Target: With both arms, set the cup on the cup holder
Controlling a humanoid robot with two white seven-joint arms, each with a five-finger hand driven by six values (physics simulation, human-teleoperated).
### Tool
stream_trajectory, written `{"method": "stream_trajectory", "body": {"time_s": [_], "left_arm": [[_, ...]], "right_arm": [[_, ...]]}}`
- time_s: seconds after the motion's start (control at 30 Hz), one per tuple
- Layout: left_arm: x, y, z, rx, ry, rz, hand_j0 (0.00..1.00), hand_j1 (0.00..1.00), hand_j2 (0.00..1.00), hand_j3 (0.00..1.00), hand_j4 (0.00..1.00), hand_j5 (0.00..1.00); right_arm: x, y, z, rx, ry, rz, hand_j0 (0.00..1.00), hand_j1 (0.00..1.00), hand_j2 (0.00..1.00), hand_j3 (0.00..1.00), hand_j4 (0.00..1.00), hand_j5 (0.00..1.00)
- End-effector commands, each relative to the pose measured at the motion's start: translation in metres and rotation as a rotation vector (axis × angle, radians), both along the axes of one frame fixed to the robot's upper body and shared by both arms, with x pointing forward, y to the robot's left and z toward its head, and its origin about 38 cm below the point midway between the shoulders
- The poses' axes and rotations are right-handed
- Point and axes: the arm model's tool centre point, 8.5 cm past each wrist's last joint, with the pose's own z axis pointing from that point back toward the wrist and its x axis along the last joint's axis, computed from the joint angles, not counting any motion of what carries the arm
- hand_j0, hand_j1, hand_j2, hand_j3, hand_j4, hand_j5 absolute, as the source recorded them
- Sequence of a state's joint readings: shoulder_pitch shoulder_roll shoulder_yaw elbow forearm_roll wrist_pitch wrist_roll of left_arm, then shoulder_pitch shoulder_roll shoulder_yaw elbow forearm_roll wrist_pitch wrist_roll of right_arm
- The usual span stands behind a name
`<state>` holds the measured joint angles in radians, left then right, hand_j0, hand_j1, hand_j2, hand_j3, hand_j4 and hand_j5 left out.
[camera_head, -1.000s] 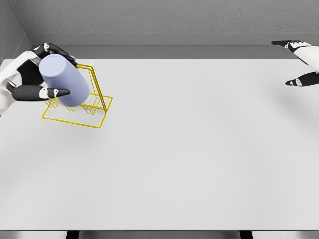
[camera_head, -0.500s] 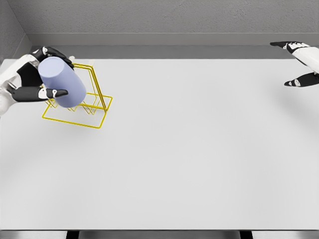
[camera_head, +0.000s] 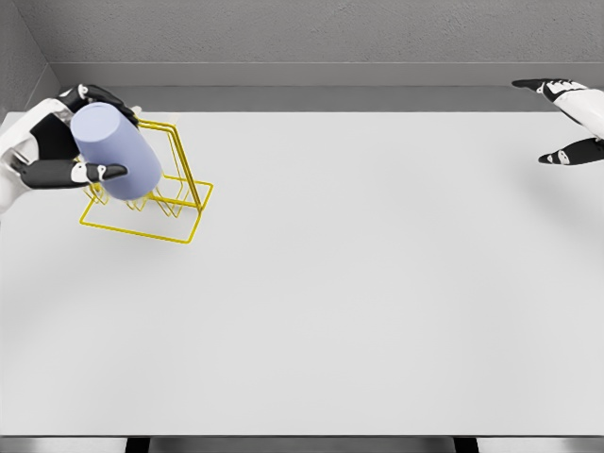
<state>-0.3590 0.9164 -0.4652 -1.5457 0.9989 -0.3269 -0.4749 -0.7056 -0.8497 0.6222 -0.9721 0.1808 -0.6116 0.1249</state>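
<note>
A pale lavender cup [camera_head: 115,151] lies tilted, its closed base toward the upper left, over the yellow wire cup holder [camera_head: 175,193] at the table's far left. My left hand [camera_head: 66,142] is shut on the cup, with fingers [camera_head: 99,96] over its top and the thumb [camera_head: 90,173] under its near side. The cup covers the holder's left prongs. Far away at the right edge, my right hand [camera_head: 566,118] hangs open and holds nothing.
The white table [camera_head: 330,302] stretches wide to the right and front of the holder. A grey wall [camera_head: 283,38] runs along the back, close behind the holder.
The left hand has shifted the cup slightly up and to the left over the holder. The right hand has barely moved.
</note>
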Motion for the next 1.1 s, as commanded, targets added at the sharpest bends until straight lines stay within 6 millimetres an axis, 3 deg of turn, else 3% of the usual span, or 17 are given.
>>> {"method": "stream_trajectory", "body": {"time_s": [0.0, 0.33, 0.37, 0.4, 0.43, 0.5, 0.57, 0.87, 0.93, 1.07], "left_arm": [[0.001, 0.002, 0.000, -0.003, 0.011, 0.007, 0.36, 0.36, 0.36, 0.36, 0.36, 0.36], [0.009, -0.003, -0.005, -0.006, 0.015, 0.015, 0.36, 0.36, 0.36, 0.36, 0.36, 0.36], [0.008, -0.003, -0.005, -0.005, 0.014, 0.010, 0.47, 0.47, 0.47, 0.47, 0.47, 0.47], [0.007, -0.004, -0.005, -0.003, 0.012, 0.006, 0.67, 0.67, 0.67, 0.67, 0.67, 0.67], [0.007, -0.003, -0.004, 0.000, 0.010, 0.005, 0.80, 0.80, 0.80, 0.80, 0.80, 0.80], [0.006, -0.002, -0.004, 0.005, 0.009, 0.005, 0.94, 0.94, 0.94, 0.94, 0.94, 0.94], [0.005, -0.003, -0.004, 0.004, 0.008, 0.003, 1.00, 1.00, 1.00, 1.00, 1.00, 1.00], [0.003, -0.004, -0.004, 0.007, 0.008, -0.010, 1.00, 1.00, 1.00, 1.00, 1.00, 1.00], [-0.006, -0.016, 0.003, 0.032, -0.043, -0.143, 1.00, 1.00, 1.00, 1.00, 1.00, 1.00], [-0.021, -0.012, 0.032, 0.039, -0.220, -0.160, 1.00, 1.00, 1.00, 1.00, 1.00, 1.00]], "right_arm": [[0.000, -0.001, 0.002, 0.007, -0.003, -0.004, 1.00, 1.00, 1.00, 1.00, 1.00, 1.00], [0.000, -0.003, 0.001, 0.005, 0.000, -0.008, 1.00, 1.00, 1.00, 1.00, 1.00, 1.00], [0.000, -0.002, 0.000, 0.006, 0.000, -0.006, 1.00, 1.00, 1.00, 1.00, 1.00, 1.00], [0.000, -0.002, 0.000, 0.004, 0.001, -0.006, 1.00, 1.00, 1.00, 1.00, 1.00, 1.00], [0.000, -0.001, -0.001, 0.005, 0.003, -0.005, 1.00, 1.00, 1.00, 1.00, 1.00, 1.00], [0.000, 0.001, -0.002, 0.007, 0.004, -0.001, 1.00, 1.00, 1.00, 1.00, 1.00, 1.00], [0.000, 0.000, 0.000, 0.007, -0.001, -0.003, 1.00, 1.00, 1.00, 1.00, 1.00, 1.00], [-0.001, -0.006, 0.001, 0.000, 0.001, -0.013, 1.00, 1.00, 1.00, 1.00, 1.00, 1.00], [-0.001, -0.006, 0.001, 0.000, 0.001, -0.013, 1.00, 1.00, 1.00, 1.00, 1.00, 1.00], [-0.001, -0.006, 0.001, 0.000, 0.001, -0.013, 1.00, 1.00, 1.00, 1.00, 1.00, 1.00]]}}
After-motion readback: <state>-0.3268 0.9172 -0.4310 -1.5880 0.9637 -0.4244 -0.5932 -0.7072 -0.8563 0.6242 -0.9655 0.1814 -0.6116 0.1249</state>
